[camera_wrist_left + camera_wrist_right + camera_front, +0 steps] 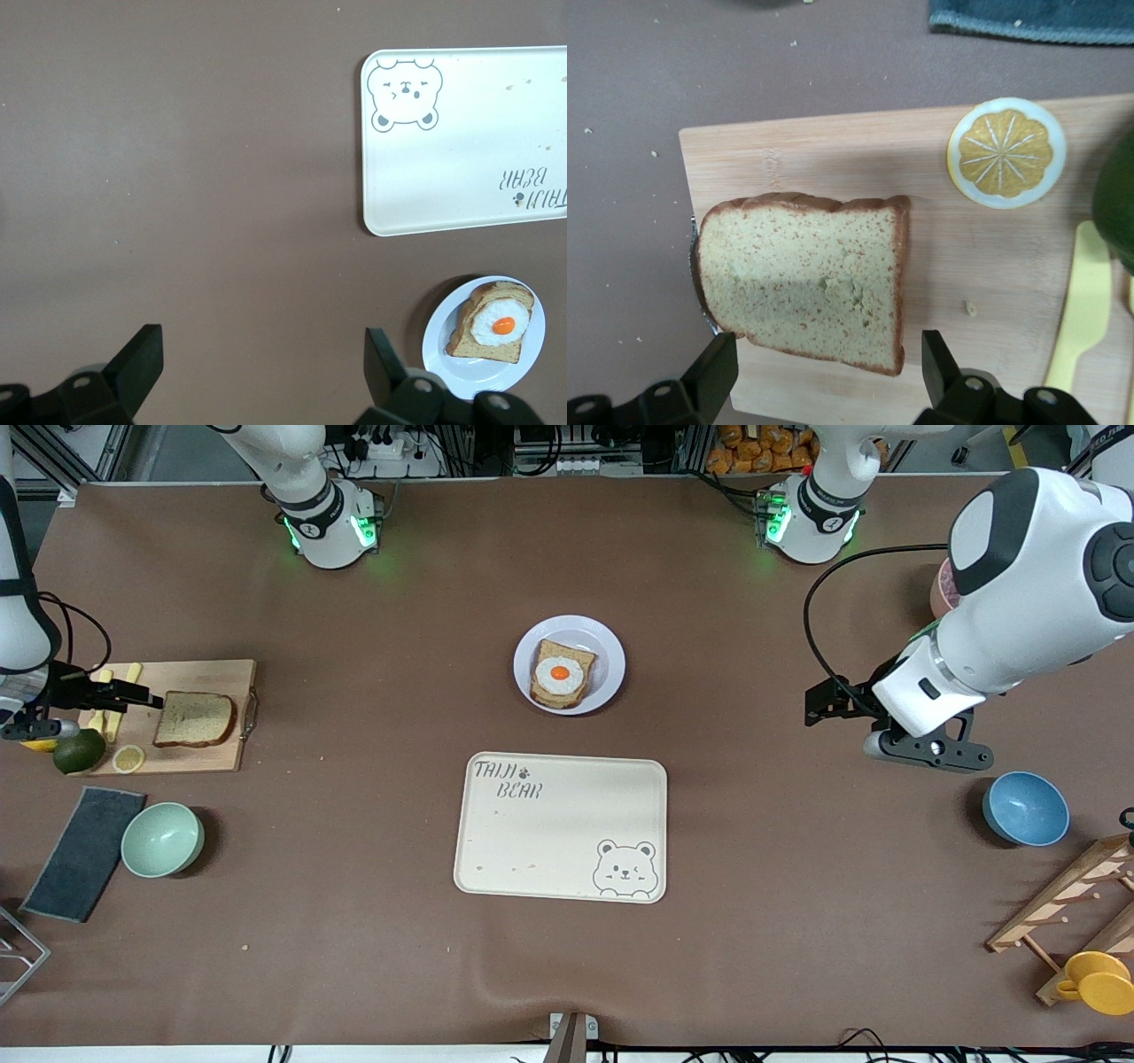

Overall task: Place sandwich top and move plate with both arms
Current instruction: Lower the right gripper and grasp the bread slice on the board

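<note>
White jointed arms (1019,593), black joint bands, looping black cable (819,615), green-lit bases (332,522), black grippers (824,704).

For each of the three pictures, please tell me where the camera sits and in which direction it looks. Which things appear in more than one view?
Front view: high across the table, facing both arm bases; shows both arms, the plate, the sandwich top on a cutting board.
Left wrist view: on the left arm, looking down past the open left gripper at bare table, tray and plate.
Right wrist view: on the right arm, looking down past the open right gripper at the sandwich top.
Shared: front and left wrist views share plate and tray; front and right wrist views share the sandwich top.
</note>
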Controlling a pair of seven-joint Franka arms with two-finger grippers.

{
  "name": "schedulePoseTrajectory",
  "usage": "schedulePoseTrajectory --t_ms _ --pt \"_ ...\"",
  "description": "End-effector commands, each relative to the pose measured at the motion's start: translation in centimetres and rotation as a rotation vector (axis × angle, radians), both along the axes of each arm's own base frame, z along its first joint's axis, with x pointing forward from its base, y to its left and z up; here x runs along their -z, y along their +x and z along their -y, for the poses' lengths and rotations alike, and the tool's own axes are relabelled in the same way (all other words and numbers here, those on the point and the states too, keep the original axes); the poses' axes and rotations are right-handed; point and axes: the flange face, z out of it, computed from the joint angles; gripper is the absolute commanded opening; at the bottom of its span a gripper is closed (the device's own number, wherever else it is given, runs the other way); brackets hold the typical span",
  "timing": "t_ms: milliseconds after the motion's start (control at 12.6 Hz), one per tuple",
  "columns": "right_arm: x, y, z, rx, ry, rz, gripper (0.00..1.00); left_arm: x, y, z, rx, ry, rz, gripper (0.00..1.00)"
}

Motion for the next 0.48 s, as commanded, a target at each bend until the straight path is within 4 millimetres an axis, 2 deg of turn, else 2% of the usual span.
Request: schedulePoseTrajectory --t_ms 0,159,318,398 --pt "1.9 0.0 1.0 -0.012 0.02 0.047 0.83 -0.7 -0.3 0.7 -0.004 -0.017 0.016 1.0" --pt "3.7 -0.4 1.7 -0.01 0.021 0.051 0.75 0.2 -0.1 0.8 -0.004 -0.015 -0.001 1.0" --pt "4.4 -0.5 1.5 0.009 0.039 0.05 0.61 1.0 -0.2 2.7 -0.012 -0.01 -0.015 1.0" --pt "4.5 -0.6 1.6 0.01 0.04 0.049 0.57 1.1 -0.1 2.4 -0.016 -0.008 -0.017 1.0"
